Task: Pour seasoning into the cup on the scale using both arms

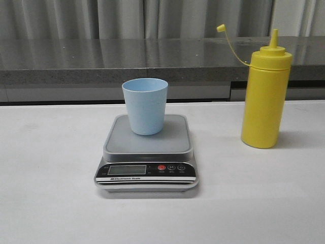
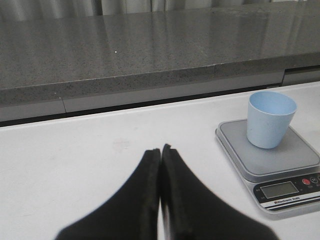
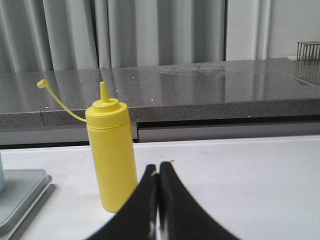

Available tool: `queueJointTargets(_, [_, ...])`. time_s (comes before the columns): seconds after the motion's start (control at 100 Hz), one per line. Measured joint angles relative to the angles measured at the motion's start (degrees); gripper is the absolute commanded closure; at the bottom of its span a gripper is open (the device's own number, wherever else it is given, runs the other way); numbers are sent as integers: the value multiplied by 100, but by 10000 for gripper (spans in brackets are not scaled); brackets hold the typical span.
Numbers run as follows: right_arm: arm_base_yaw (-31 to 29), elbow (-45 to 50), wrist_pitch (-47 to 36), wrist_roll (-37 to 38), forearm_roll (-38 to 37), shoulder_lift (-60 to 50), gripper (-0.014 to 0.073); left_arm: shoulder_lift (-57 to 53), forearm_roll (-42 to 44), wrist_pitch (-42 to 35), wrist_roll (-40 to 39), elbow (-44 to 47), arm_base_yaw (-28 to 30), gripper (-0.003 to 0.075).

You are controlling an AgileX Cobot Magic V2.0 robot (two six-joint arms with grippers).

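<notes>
A pale blue cup (image 1: 145, 105) stands upright on the silver-grey scale (image 1: 147, 152) at the middle of the white table; both also show in the left wrist view, cup (image 2: 270, 119) and scale (image 2: 272, 167). The tall yellow seasoning bottle (image 1: 265, 96) stands upright to the right of the scale, its cap hanging off on a thin tether (image 1: 231, 44). It also shows in the right wrist view (image 3: 112, 155). My left gripper (image 2: 161, 149) is shut and empty, above bare table left of the scale. My right gripper (image 3: 159, 166) is shut and empty, just in front and to the right of the bottle. Neither gripper shows in the front view.
A dark grey stone ledge (image 1: 152, 63) runs along the back of the table, with grey curtains behind it. The white tabletop (image 1: 51, 168) stretches left and in front of the scale. A small wire rack (image 3: 308, 50) sits on the ledge at the far right.
</notes>
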Motion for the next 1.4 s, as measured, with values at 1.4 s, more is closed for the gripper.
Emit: queueJointTargets(1.4, [0, 0, 4, -12, -25, 0, 661, -40, 538, -1581, -364, 1138, 572, 741])
